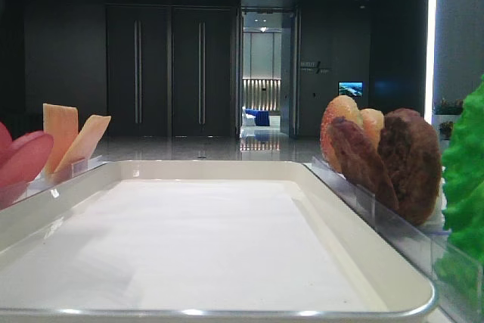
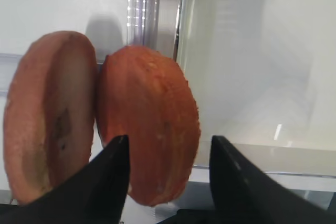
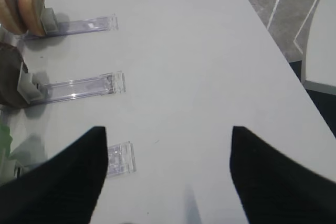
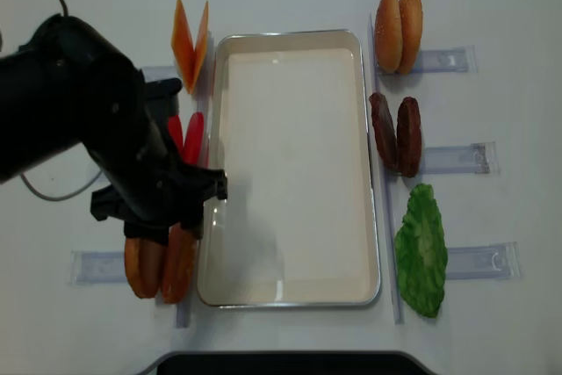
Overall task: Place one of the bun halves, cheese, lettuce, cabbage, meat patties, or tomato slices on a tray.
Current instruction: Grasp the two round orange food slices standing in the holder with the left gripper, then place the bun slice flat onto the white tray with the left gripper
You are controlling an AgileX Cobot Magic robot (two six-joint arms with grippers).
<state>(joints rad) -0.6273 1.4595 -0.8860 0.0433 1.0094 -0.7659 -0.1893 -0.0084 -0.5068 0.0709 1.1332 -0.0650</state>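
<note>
Straddling the nearer bun half (image 2: 149,129), the left tool (image 2: 169,174) has its fingers on either side of it, grip unclear. That bun stands in a rack just left of the tray (image 4: 294,292). Right tool (image 3: 168,177) hangs open over the surface (image 3: 199,61).

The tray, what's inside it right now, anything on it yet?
The tray holds only its white liner; no food shows on it. From overhead, the left arm covers a bit of its left rim, but the low front view shows the tray floor bare across its whole width.
</note>
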